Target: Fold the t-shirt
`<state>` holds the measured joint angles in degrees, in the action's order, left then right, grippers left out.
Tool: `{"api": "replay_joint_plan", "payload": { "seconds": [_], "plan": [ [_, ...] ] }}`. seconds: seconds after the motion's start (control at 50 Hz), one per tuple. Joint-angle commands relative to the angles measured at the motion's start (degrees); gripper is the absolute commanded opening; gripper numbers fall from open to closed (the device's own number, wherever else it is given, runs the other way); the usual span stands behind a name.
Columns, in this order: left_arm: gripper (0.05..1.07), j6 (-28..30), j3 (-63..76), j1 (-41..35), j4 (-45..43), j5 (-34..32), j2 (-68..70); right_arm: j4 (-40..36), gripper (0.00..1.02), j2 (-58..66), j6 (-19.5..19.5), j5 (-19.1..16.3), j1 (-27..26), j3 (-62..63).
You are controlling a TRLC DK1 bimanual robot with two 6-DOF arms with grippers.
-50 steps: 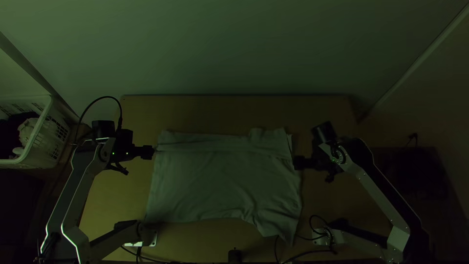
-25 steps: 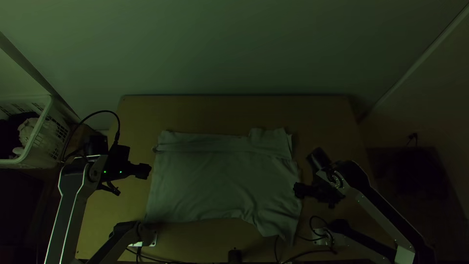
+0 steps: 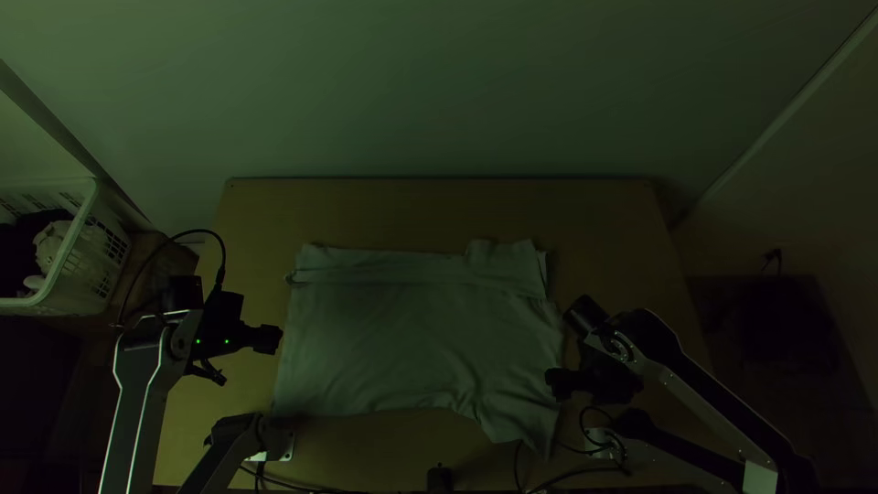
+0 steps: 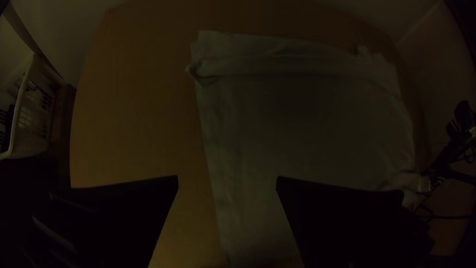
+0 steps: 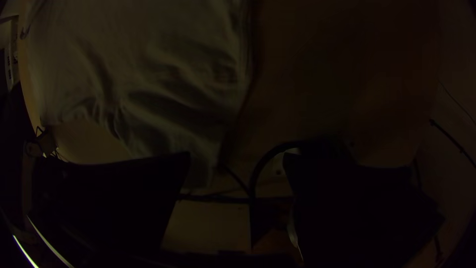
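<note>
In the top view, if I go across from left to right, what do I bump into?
White basket → left gripper → t-shirt → right gripper, right by the shirt's edge.

Left fingers [image 3: 266,339] stand apart — right fingers [image 3: 559,382] likewise.

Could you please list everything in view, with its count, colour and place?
t-shirt: one, pale, mid-table, spread, strip folded along its far edge
table: one, light wood, centre
basket: one, white, left of table
cloths in basket: pale and dark, count unclear
cables: several, black, near edge
small object: one, black, near edge
wall: pale, beyond table
arms: two, silver-grey and black, left and right
hands: two, black, open; left hand and right hand beside the shirt's respective edges
</note>
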<state>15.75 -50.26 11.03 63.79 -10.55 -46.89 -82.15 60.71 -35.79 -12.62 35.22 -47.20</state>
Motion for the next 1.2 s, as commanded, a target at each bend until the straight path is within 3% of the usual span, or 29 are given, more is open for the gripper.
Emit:
{"api": "replay_joint_plan", "payload": {
  "seconds": [0.0, 0.28, 0.74, 0.82, 1.0, 1.08, 1.18],
  "plan": [
    [1.01, 1.9, 2.2, 0.7, 0.9, -0.4, 1.3, -0.6, 0.8, 1.7, -0.3, -1.6, 0.9, 2.0],
    [1.01, 3.1, 3.5, 2.0, 0.6, -0.4, 1.6, 1.2, 0.8, 7.8, 1.9, -6.8, 3.1, 2.4],
    [1.01, 2.9, 2.9, 2.3, -1.0, -0.5, -1.0, 2.7, 0.8, 24.1, 9.2, -10.9, 5.3, 0.0],
    [1.01, 2.8, 2.5, 2.3, -1.7, -0.5, -1.8, 4.3, 0.69, 25.8, 9.8, -11.0, 5.6, -0.4],
    [1.01, 2.9, 2.1, 2.3, -2.1, -0.4, -2.9, 6.7, 0.67, 28.9, 11.2, -11.7, 5.5, -0.2],
    [1.01, 3.1, 1.9, 2.3, -2.2, -0.4, -3.3, 8.5, 0.49, 29.9, 11.5, -12.3, 5.3, -0.3],
    [1.01, 4.3, 1.7, 2.4, -1.1, -0.3, -3.8, 9.6, 0.14, 30.3, 11.4, -12.3, 4.9, -1.0]
  ]
}}
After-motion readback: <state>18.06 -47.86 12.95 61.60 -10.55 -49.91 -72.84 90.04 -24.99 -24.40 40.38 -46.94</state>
